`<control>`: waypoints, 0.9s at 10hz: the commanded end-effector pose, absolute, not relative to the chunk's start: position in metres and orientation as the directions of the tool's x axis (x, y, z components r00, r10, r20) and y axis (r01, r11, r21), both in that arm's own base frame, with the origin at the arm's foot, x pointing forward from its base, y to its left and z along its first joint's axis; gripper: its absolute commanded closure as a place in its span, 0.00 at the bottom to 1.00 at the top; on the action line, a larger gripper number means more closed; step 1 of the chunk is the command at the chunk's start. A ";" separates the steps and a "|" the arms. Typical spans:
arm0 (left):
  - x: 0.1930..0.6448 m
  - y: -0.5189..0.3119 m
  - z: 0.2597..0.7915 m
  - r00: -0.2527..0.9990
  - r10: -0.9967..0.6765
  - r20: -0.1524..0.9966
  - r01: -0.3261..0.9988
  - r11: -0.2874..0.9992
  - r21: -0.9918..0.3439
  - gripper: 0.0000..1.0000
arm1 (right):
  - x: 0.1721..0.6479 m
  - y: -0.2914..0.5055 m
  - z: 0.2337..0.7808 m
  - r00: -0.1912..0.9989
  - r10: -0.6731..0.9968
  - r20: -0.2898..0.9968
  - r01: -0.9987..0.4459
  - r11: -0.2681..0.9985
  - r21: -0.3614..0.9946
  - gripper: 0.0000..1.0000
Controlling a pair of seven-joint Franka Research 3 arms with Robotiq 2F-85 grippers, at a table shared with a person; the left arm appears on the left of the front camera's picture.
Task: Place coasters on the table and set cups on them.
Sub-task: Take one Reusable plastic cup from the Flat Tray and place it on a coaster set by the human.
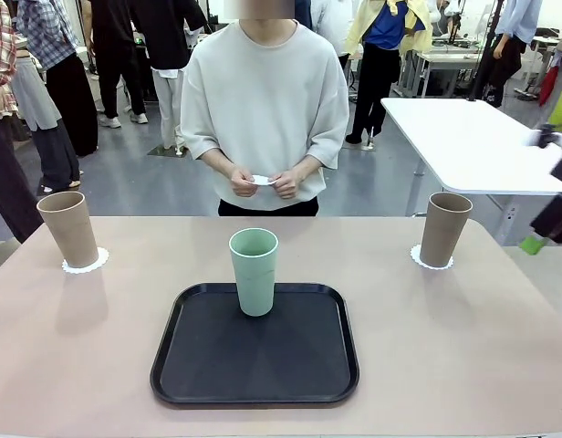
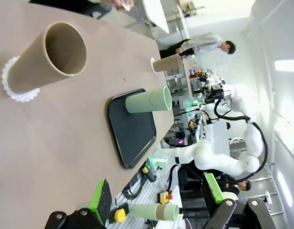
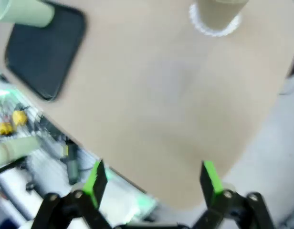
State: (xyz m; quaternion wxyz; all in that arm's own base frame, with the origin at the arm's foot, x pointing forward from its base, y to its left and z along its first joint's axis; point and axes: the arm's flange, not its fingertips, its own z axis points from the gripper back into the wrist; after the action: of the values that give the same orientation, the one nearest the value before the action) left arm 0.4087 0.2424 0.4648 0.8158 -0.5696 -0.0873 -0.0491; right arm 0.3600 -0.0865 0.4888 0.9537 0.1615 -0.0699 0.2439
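Wide apart and empty, the left gripper (image 2: 156,191) hangs by the near left side of the table (image 2: 66,143), green pads spread, looking across at the cups. The right gripper (image 3: 152,180) stands just as wide over the table's near right edge, holding nothing; its view is smeared.

Nearest on the table lies the black tray (image 1: 199,365), and the mint cup (image 1: 254,271) stands upright on its far half. It likely waits there because no coaster is laid out for it yet. Nothing stands between either gripper and this cup; only the tray's raised rim would have to be cleared on the way off, and so tall a cup would tip easily.

Farther back, well apart at the two sides, the left tan cup (image 1: 68,228) sits on its coaster (image 1: 85,265) and the right tan cup (image 1: 444,228) on its own coaster (image 1: 431,260) — both look done and out of the way.

Beyond the far edge, the person's hands (image 1: 263,181) pinch a small white disc (image 1: 261,180) at waist height — probably the third coaster, held ready. A white table (image 1: 463,137) stands behind.
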 end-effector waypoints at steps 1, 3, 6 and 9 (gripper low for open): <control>0.407 0.242 0.467 0.979 0.024 0.205 0.184 0.342 -0.922 0.00 | 0.348 -0.125 0.490 0.956 0.198 0.216 -0.293 0.648 0.703 0.00; 0.407 0.242 0.467 0.979 0.024 0.205 0.184 0.342 -0.922 0.00 | 0.322 -0.171 0.484 0.904 0.028 0.426 -0.406 0.368 0.837 0.00; 0.407 0.242 0.467 0.979 0.024 0.205 0.184 0.342 -0.922 0.00 | 0.324 -0.215 0.456 0.873 -0.147 0.465 -0.434 0.198 0.879 0.00; 0.407 0.242 0.467 0.979 0.024 0.205 0.184 0.342 -0.922 0.00 | 0.319 -0.242 0.445 0.901 -0.110 0.419 -0.392 0.207 0.896 0.00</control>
State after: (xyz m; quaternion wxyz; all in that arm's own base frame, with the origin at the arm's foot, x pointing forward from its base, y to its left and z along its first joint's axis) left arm 0.4086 0.2427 0.4647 0.8158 -0.5696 -0.0875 -0.0487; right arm 0.3137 -0.2314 0.4392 0.7338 0.6350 -0.2326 0.0658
